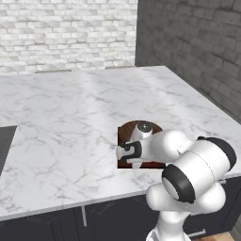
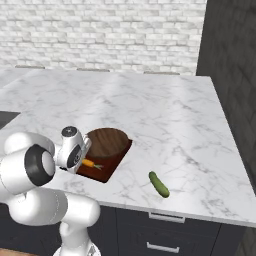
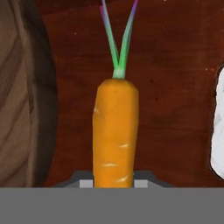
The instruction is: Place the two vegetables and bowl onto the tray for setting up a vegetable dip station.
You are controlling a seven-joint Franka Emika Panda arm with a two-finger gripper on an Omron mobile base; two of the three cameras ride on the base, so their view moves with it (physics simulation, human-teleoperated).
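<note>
Claw [image 3: 113, 183]: two dark finger tips nearly together, one on each side of the carrot's blunt lower end; narrow opening, closed on the carrot; in the right base view the hand hangs over the tray's near end.
Carrot [image 3: 115, 133]: slim, bright orange, smooth skin with a few pale nicks; rounded shoulder at 12 o'clock, thin green stalks fanning up from it, tinged purple at the tips; runs straight from 6 to 12 o'clock in the hand view; in the right base view it shows just at 4 o'clock of the hand, over the tray; whether it touches the board, cannot tell.
Tray [image 3: 175, 87]: dark reddish-brown wood, flat, fine speckled grain; lies on the counter near its front edge; fills the ground behind the carrot.
Bowl [image 2: 107, 141]: round, shallow, dark brown, visible grain; sits on the tray's far end, at 1 o'clock of the hand; its rim curves down the hand view at 9 o'clock.
Cucumber [image 2: 159, 184]: slender, dark green, short; lies on the counter at 4 o'clock of the tray, well apart from it, close to the front edge.
Counter [image 2: 165, 115]: white marble with grey veins; brick wall behind.
</note>
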